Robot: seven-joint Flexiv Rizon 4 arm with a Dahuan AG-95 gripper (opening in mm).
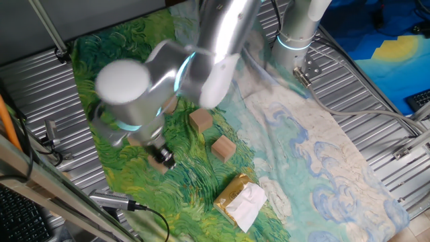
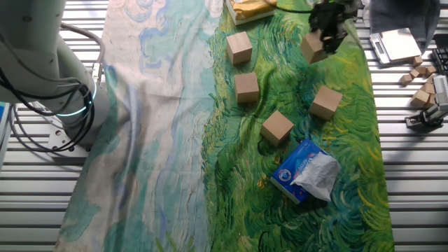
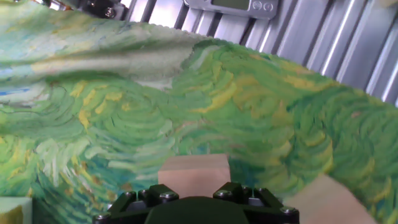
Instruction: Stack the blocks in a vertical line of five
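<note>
Tool (image 2: pixel 327 31) grips one block (image 2: pixel 313 48), near the table's far edge. Four other blocks (image 2: pixel 278 128) lie apart, unstacked. Carry it level over one chosen cube, align the faces squarely, then lower gently.

Light-brown blocks (image 2: pixel 246 87); green-swirl cloth (image 2: pixel 350 196); blue-white packet (image 2: pixel 305 171).

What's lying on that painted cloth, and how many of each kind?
Wooden blocks: 5, including one in the end effector
Blue-and-white packet: 1
Yellow-and-white packet: 1
Total: 7
</note>
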